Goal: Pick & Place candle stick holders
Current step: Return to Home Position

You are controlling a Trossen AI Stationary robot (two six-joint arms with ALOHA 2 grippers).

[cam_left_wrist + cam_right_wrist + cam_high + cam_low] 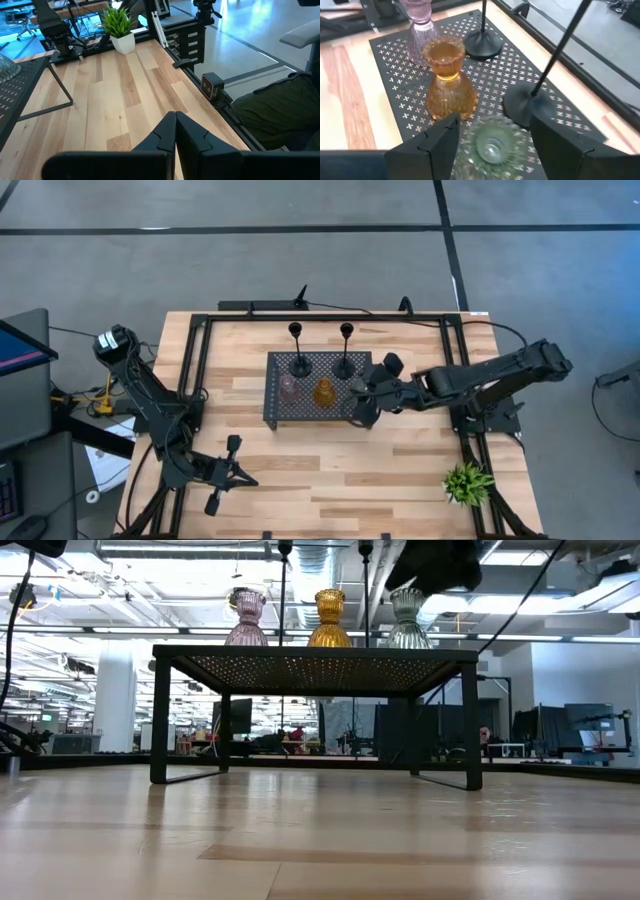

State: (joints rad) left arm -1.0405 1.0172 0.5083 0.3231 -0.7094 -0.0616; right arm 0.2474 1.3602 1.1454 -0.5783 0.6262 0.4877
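A black perforated tray on legs carries all five candle stick holders. The two slim black stemmed holders stand at its far side. The pink glass one and the amber one stand in front of them. The green glass one stands at the tray's right end, beside the amber one. My right gripper is open just above it, with one finger on either side of its top. My left gripper is shut and empty at the table's near left.
A small green plant in a white pot stands at the table's near right corner. Bare wooden tabletop lies between the tray and the near edge. A black metal frame runs along the table's sides.
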